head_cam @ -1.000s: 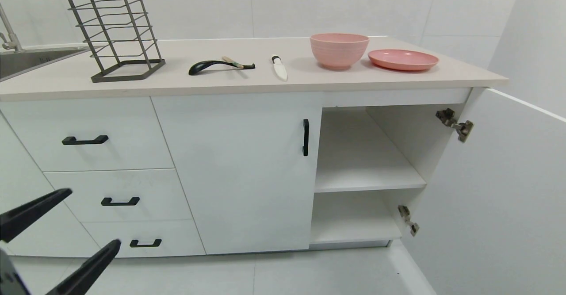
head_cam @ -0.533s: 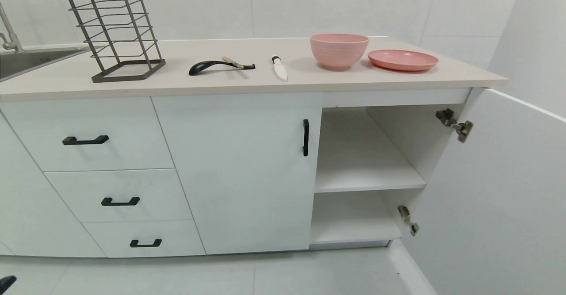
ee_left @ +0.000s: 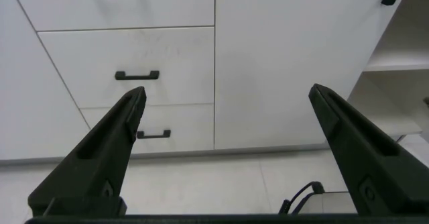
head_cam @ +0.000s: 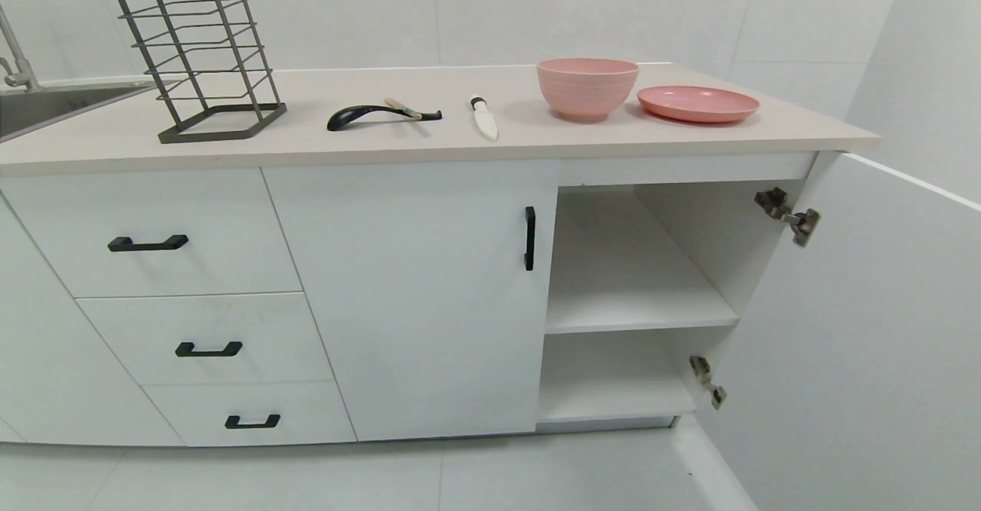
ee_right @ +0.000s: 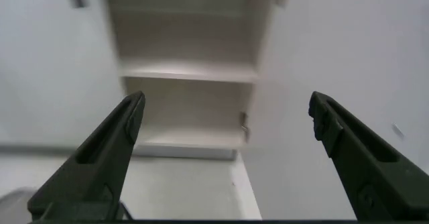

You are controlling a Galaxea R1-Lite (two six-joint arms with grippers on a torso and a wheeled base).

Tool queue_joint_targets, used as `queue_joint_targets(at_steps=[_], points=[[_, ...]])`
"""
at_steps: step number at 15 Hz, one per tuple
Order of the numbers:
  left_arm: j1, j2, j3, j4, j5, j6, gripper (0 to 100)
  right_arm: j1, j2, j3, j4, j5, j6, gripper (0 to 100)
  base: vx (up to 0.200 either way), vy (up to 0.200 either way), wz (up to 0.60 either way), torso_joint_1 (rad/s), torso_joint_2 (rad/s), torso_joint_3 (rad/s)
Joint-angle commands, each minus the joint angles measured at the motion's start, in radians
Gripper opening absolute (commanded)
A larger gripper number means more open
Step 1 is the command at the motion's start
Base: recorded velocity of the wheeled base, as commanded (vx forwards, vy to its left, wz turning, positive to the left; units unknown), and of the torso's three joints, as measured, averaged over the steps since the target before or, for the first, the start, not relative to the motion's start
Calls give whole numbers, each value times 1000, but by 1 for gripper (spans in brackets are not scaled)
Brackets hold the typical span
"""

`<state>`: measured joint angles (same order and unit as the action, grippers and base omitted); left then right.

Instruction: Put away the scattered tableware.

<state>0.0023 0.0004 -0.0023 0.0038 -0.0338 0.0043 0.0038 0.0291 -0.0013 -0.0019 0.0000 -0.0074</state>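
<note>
- My left gripper (ee_left: 228,93) is spread wide, low in front of the white drawers (ee_left: 127,56).
- My right gripper (ee_right: 226,100) is spread wide too, facing the open cabinet's white shelves (ee_right: 188,73).
- On the beige countertop (head_cam: 306,143), the round pink bowl (head_cam: 588,86) sits just beside the flat pink plate (head_cam: 698,103), which is near the right end edge.
- The white knife (head_cam: 483,116) and the black curved spoon (head_cam: 379,115) lie mid-counter, apart, the knife tip nearer the front edge.
- The dark wire rack (head_cam: 195,51) stands toward the left, near the steel sink (head_cam: 54,105).
- The white cabinet door (head_cam: 866,327) stands swung open on my right.
</note>
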Motion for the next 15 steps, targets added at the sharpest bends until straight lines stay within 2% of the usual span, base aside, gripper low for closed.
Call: queue_joint_targets(at_steps=[1,5,10,11,14,15], points=[[-1,0,2,1,-1,2,100,-7,-28,-2,11,-21,38,100,0,0,0,0,0,0],[-1,1,2,1,6,6,100,-5,-28,-2,11,-21,30,100,0,0,0,0,0,0],[-1,0,2,1,11,3,100,-5,-28,-2,11,-21,30,100,0,-200,0,4,3,3],[-1,0,2,1,11,2,100,-5,-28,-2,11,-21,30,100,200,0,0,-2,7,2],[-1,1,2,1,11,0,100,-5,-28,-2,11,-21,29,100,0,0,0,0,0,0],[-1,1,2,2,11,2,100,-5,-28,-2,11,-23,29,100,200,0,0,12,2,-2]])
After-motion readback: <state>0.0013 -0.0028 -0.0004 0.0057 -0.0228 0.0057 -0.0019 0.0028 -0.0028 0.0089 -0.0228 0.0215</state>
